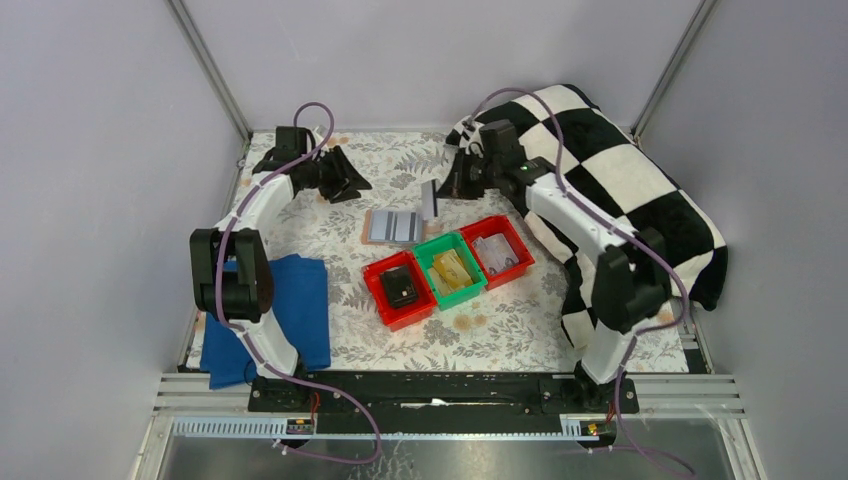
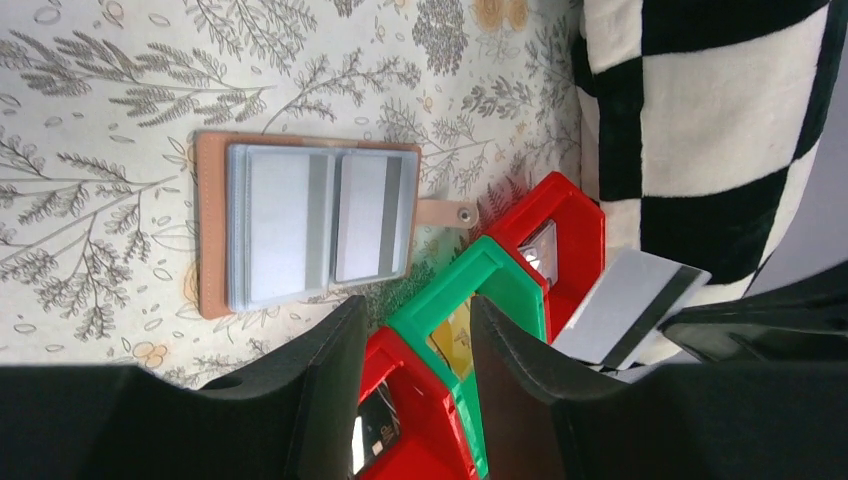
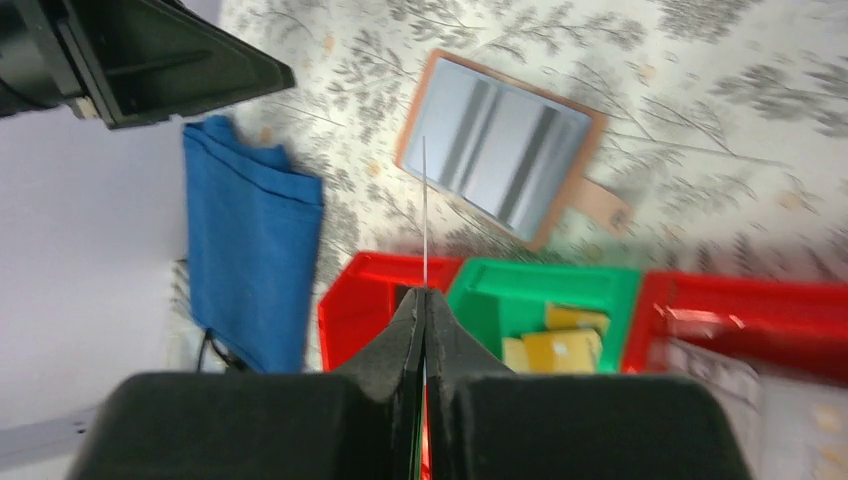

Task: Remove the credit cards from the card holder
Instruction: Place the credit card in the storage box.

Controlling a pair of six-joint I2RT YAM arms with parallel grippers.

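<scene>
Leftmost, a folded blue cloth (image 1: 290, 305) lay beside the left arm. The left gripper (image 2: 418, 305) hung over the floral tablecloth (image 2: 100, 80), its fingers apart and holding nothing. Near the table's middle the card holder (image 2: 208, 240) lay open and flat, with grey-blue credit cards (image 2: 285, 225) showing in its slots. Just right of it, the right gripper (image 3: 424, 295) was pinched on a loose card (image 3: 423, 210), held apart from the holder. A checkered blanket (image 1: 620, 170) lay far right.
</scene>
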